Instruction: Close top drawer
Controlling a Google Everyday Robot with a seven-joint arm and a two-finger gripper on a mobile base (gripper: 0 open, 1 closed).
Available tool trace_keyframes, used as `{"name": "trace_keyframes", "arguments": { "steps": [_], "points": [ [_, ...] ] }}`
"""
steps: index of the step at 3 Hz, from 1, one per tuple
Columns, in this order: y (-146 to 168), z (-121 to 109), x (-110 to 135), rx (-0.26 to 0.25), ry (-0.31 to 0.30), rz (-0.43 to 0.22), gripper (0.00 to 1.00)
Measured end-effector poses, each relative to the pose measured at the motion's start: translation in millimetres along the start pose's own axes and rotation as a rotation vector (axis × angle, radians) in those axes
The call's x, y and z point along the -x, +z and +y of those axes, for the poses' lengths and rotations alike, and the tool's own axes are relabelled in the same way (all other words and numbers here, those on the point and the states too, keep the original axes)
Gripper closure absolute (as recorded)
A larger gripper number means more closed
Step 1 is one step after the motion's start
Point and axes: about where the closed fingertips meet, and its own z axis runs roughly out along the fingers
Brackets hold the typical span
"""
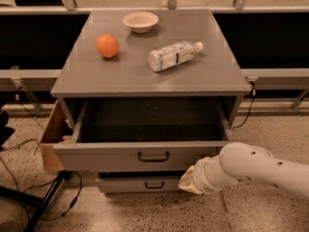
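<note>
Speckled stone floor below, dark recessed panels behind. Far left: black cables and a stand leg on the floor, then a brown cardboard box tight against the side of a grey cabinet. On the cabinet top, left to right: an orange, a pale shallow bowl nearer the back edge, a clear plastic bottle lying on its side, white cap toward the right. Underneath, the top drawer pulled partway out, dark inside, black bar handle at the middle of its front. Below that, a lower drawer with its own small handle, nearly flush. Lower right: a white arm reaching in from the right edge, gripper low at the lower drawer's right end, just under the top drawer's front. Jaws hidden behind the tan wrist end, closed; cannot tell whether touching either drawer.
</note>
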Motion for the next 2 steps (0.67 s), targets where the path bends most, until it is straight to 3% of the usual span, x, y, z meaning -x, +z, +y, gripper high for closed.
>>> {"name": "trace_keyframes", "arguments": {
  "steps": [1,2],
  "points": [
    [-7,-47,33,-0.024,-0.083,0.006,1.0],
    [-11,-79,55,-0.034,-0.133,0.014,1.0]
  ]
}}
